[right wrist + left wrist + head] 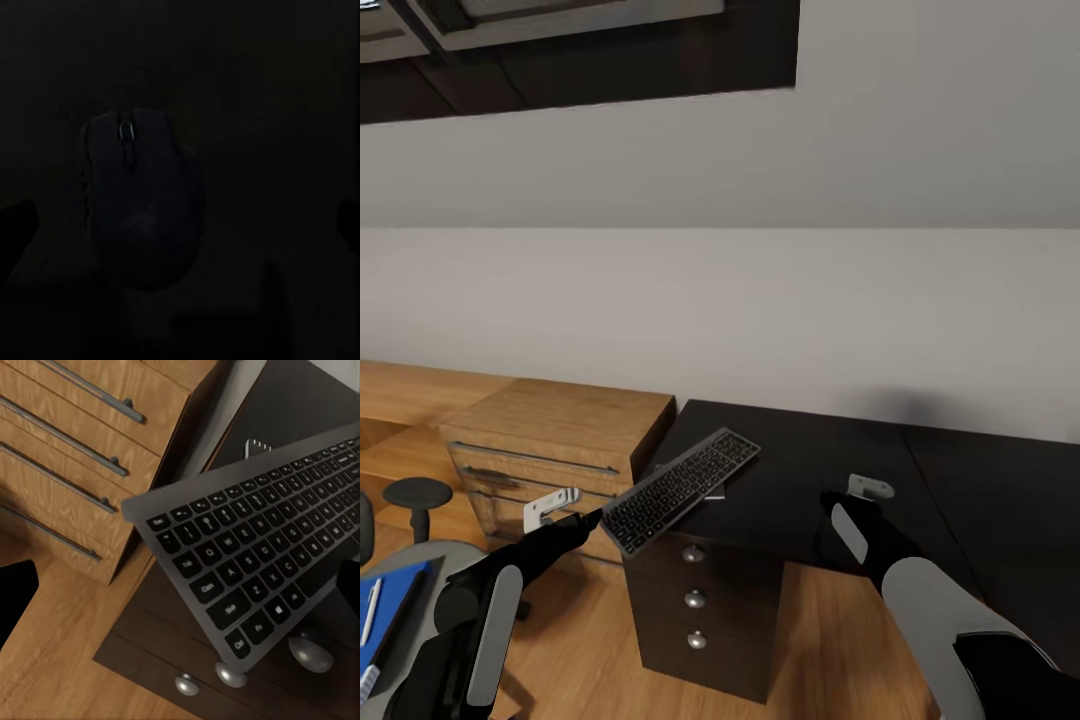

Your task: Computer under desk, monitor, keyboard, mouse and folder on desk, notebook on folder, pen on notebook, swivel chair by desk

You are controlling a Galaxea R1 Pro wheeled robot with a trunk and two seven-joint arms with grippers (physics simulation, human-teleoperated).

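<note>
Home office: desk (800,470), keyboard (680,490)

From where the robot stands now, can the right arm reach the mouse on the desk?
Probably yes. The right claw hovers over the black desk, and its wrist view looks straight down on the mouse, which lies between the finger edges with nothing over it. Whether the fingers touch it cannot be told.

I am seeing the slim dark grey keyboard (680,490) with black keys tilting over the glossy black desk (810,470) at its left corner, the black mouse (139,199) lying flat on the desk, and the bright-blue folder (395,610) lying on the grey swivel chair (420,560) with the thin white pen (370,610) resting on it.
</note>
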